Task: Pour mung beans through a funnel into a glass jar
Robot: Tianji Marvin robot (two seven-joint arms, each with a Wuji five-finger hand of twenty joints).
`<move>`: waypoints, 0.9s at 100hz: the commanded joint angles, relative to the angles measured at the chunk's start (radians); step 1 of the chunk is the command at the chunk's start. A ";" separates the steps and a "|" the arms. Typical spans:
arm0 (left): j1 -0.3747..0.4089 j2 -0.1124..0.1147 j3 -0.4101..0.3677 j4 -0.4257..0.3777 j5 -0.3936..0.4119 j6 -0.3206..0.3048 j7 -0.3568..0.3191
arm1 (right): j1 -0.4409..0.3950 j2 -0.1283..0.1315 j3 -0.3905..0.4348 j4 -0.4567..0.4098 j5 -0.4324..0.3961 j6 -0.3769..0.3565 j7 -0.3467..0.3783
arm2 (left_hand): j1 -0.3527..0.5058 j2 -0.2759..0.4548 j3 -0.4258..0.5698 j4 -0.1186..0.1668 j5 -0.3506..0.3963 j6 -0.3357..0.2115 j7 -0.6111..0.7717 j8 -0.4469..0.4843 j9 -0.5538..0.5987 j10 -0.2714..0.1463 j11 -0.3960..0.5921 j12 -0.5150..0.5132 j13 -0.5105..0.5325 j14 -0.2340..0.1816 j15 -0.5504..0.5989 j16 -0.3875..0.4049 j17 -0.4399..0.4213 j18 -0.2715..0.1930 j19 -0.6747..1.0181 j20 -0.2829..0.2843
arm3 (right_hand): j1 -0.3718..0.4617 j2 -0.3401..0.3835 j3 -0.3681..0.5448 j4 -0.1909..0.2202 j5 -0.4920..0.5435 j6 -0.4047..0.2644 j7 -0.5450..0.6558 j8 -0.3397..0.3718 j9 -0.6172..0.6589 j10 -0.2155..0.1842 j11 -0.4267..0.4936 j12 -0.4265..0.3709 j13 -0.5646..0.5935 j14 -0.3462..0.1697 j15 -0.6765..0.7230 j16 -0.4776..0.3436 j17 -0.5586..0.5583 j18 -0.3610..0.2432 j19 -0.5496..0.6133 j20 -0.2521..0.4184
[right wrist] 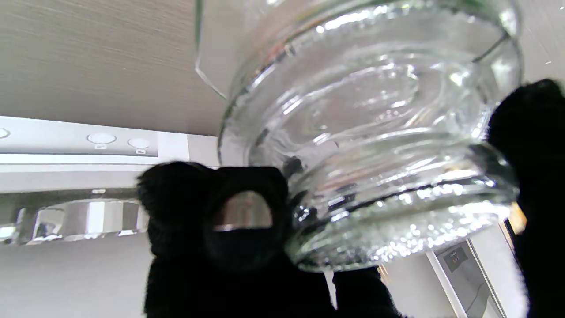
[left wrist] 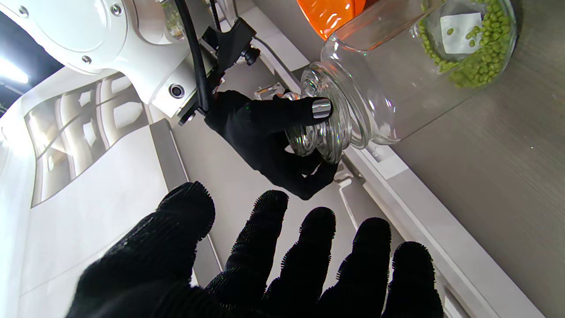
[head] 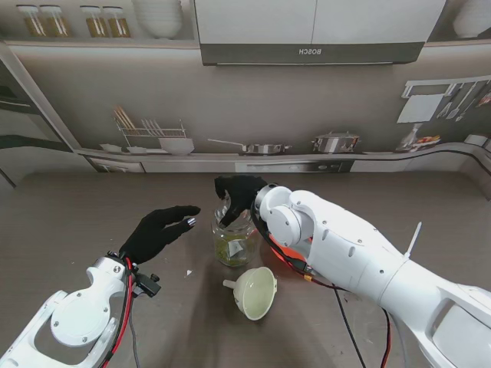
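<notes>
1. At table centre stands the glass jar (head: 231, 239), upright, with mung beans (left wrist: 479, 66) lying in its base.
2. Just beside the jar, nearer to the robot, the funnel (head: 256, 292) lies on its side on the table (head: 84, 215).
3. Right hand (head: 239, 188): fingers closed around the glass lid at the jar's mouth.
4. Left hand (head: 159, 231): fingers spread, holding nothing, hovering left of the jar, apart from it.
</notes>
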 commanded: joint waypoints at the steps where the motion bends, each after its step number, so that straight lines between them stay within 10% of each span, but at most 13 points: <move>1: 0.003 -0.004 -0.002 -0.007 -0.003 0.001 -0.020 | 0.006 0.003 0.000 -0.010 -0.009 -0.007 0.016 | -0.029 -0.003 0.004 0.028 0.011 0.001 0.005 0.005 0.001 -0.001 -0.002 0.002 0.013 0.004 0.014 0.012 -0.001 0.002 -0.019 0.011 | 0.408 0.214 0.236 0.017 0.162 -0.014 0.201 0.020 0.102 -0.220 0.225 0.033 0.016 -0.253 0.014 -0.008 -0.015 -0.086 0.002 0.018; 90: 0.002 -0.002 -0.002 -0.006 -0.006 0.005 -0.028 | 0.004 0.024 -0.025 -0.014 -0.140 -0.054 -0.031 | -0.029 -0.002 0.001 0.028 0.015 0.001 0.006 0.006 0.001 -0.001 -0.002 0.002 0.013 0.003 0.014 0.012 0.000 0.005 -0.018 0.012 | 0.172 0.230 0.272 0.111 0.148 -0.071 -0.017 -0.051 -0.037 -0.221 0.020 -0.164 -0.187 -0.123 -0.310 -0.149 -0.252 -0.018 -0.050 0.019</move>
